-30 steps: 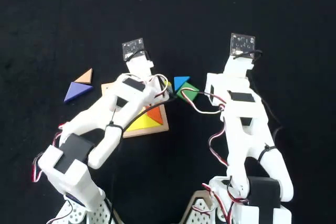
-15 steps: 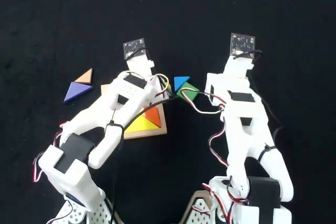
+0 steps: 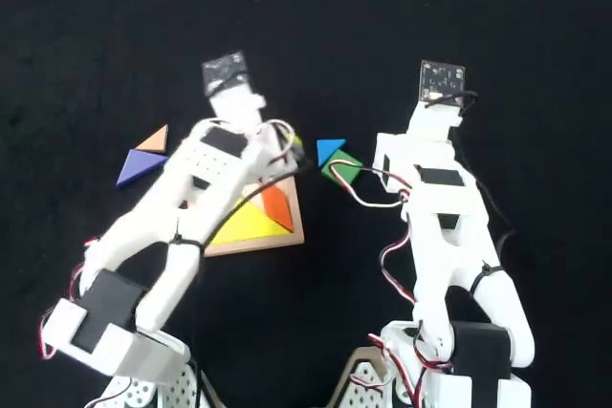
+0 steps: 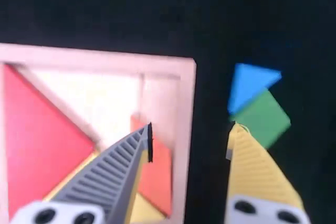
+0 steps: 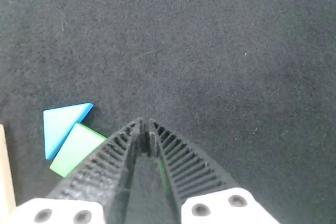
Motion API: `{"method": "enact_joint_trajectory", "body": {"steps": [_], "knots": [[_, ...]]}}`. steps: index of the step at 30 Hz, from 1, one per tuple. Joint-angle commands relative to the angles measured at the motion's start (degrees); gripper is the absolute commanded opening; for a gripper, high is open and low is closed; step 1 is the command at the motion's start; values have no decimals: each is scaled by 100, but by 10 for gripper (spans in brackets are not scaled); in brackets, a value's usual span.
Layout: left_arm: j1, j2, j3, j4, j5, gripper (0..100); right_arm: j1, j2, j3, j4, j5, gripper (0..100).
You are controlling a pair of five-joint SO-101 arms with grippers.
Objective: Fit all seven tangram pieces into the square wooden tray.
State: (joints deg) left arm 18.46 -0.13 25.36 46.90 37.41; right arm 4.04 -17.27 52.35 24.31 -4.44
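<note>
— High view first: anything different from a second ago?
— At the left arm [image 3: 182, 203], a swing leftward, with its wrist board [image 3: 226, 72] now farther up and left. More uncovered of the orange piece [image 3: 278, 204] and the yellow triangle [image 3: 244, 225] in the square wooden tray [image 3: 298, 228]. No shift at the right arm [image 3: 442, 207], nor among the loose pieces.
— And those loose pieces?
— Just off the tray's right rim, between the two arms: blue triangle [image 3: 330, 148] touching green square [image 3: 345, 169]. Left of the tray, close together: peach triangle [image 3: 154, 139] and violet triangle [image 3: 140, 167]. Beyond them, a broad stretch of black cloth [image 3: 535, 64] out to the far edge and to both sides.
— Left wrist view?
— On the left gripper [image 4: 192, 134], fingers spread wide with nothing between them but the tray's rim. Inside the tray, grey finger [image 4: 118, 166] above the orange piece; outside it, yellow finger [image 4: 254, 166] above the cloth, tip near the green square's corner. Seated in the tray too, a red triangle [image 4: 42, 124], with pale tray floor [image 4: 105, 98] showing between red and orange.
— Right wrist view?
— On the right gripper [image 5: 146, 134], fingers closed tip to tip, holding nothing, above the cloth. Close by, blue triangle and green square edge to edge, then a sliver of tray rim. Ahead, open cloth.
</note>
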Motion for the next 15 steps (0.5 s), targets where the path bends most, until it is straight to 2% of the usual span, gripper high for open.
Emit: {"method": "enact_joint_trajectory", "body": {"steps": [1, 15], "knots": [[-286, -70, 462, -976, -26, 248, 35, -277, -40, -105, -18, 12], [4, 334, 620, -1116, -26, 246, 35, -277, -40, -105, -18, 12]]}}
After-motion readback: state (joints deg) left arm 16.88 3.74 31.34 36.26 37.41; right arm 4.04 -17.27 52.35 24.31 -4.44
